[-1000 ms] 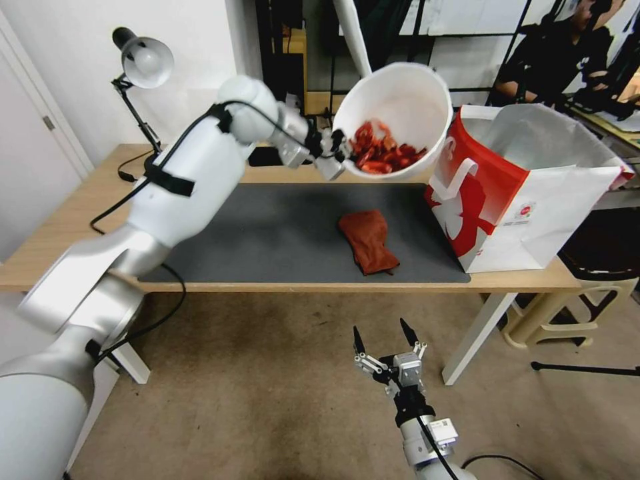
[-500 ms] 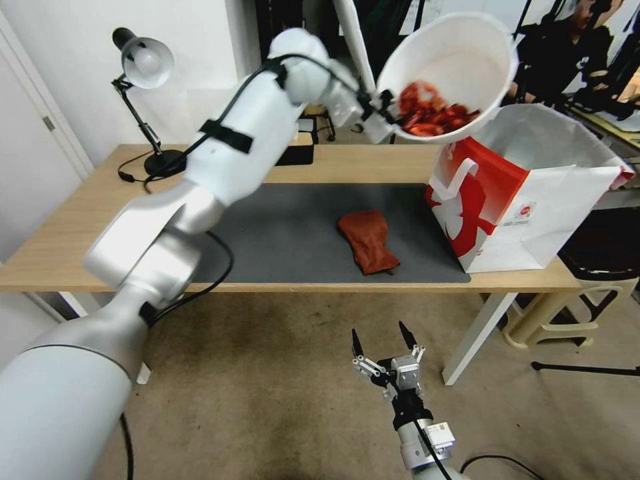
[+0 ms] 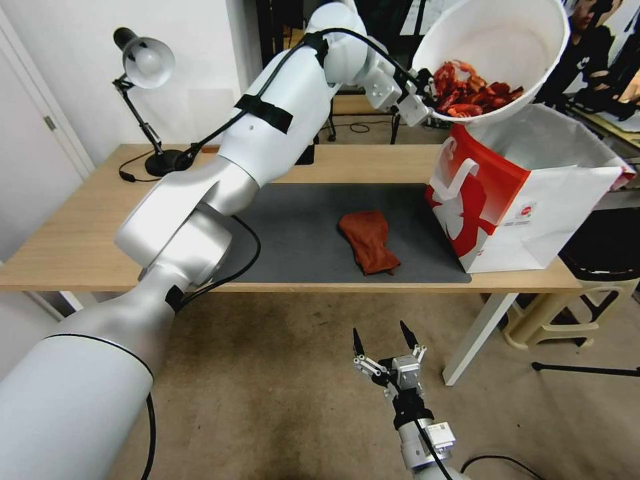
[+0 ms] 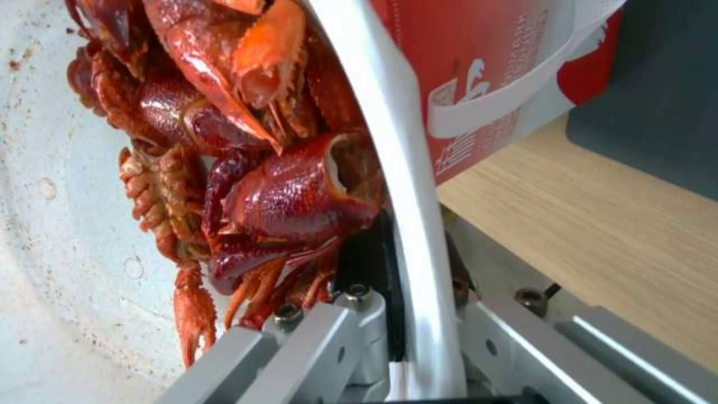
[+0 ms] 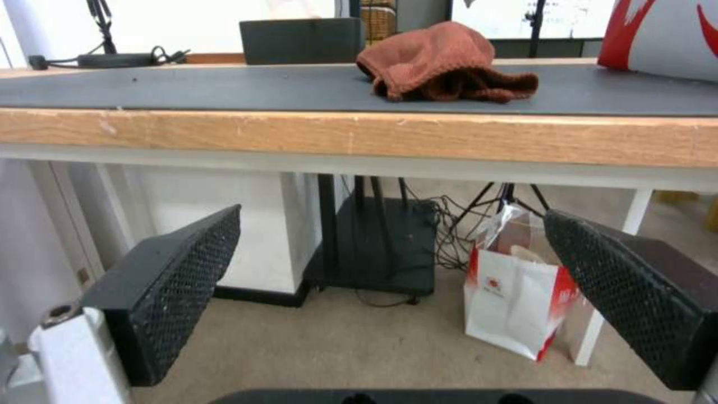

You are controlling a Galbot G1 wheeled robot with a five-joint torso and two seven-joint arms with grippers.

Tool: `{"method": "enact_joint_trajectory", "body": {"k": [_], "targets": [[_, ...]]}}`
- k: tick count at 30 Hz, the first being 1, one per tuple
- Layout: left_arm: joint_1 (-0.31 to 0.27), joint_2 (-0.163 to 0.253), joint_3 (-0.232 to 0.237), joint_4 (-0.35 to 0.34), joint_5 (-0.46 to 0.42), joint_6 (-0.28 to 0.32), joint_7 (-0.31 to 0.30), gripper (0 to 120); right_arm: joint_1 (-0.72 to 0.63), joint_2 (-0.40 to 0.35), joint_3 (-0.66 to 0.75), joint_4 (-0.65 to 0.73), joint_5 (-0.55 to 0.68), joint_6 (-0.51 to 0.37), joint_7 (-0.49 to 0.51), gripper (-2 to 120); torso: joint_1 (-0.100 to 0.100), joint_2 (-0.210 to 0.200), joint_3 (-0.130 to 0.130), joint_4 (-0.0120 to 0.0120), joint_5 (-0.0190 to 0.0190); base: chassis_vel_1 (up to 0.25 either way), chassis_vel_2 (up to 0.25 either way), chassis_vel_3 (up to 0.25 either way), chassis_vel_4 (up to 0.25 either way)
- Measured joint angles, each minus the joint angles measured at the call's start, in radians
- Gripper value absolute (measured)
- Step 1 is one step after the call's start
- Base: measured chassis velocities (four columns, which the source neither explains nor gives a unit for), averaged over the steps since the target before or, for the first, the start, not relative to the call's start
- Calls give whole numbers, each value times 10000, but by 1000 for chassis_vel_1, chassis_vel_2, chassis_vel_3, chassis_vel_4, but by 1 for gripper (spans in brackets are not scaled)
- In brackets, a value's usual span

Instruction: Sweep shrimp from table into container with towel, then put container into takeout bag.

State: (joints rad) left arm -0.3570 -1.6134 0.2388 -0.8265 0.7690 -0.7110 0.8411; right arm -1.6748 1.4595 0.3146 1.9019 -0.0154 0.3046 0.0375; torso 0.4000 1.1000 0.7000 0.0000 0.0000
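Gripping the container (image 3: 497, 40) by its rim, left gripper (image 3: 427, 93) clamped, bowl tilted so shrimp (image 3: 477, 93) pool beside the fingers | takeout bag (image 3: 527, 193) open just below, ready for lowering | towel (image 3: 368, 241) discarded on table (image 3: 73, 240) | right gripper (image 3: 381, 337) parked low, spread, empty

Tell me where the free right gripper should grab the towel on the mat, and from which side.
Judging by its pose, take the towel at its raised, bunched middle, coming straight down from above. It lies crumpled flat on the grey mat, so a side approach would only push it along. The right gripper hangs open in front of the table edge; the left gripper holds the container.
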Motion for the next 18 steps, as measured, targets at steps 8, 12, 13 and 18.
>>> {"method": "enact_joint_trajectory", "body": {"k": [8,12,13,18], "targets": [[27,28,452,47,-29,-28,-512,0,118,-80,11,-156,83,-4,7,100,0,0,0,0,0,0,0,0,0],[11,36,1020,1,-221,2,-1015,0,186,-100,14,-220,122,-26,10,100,0,0,0,0,0,0,0,0,0],[11,35,1199,-52,-305,43,-1133,0,211,-102,14,-249,129,-29,10,100,0,0,0,-1,0,0,0,0,0],[6,40,1789,-149,-568,193,-1685,0,299,-109,-1,-359,157,-37,10,100,-1,0,0,-1,1,0,0,0,0]]}}
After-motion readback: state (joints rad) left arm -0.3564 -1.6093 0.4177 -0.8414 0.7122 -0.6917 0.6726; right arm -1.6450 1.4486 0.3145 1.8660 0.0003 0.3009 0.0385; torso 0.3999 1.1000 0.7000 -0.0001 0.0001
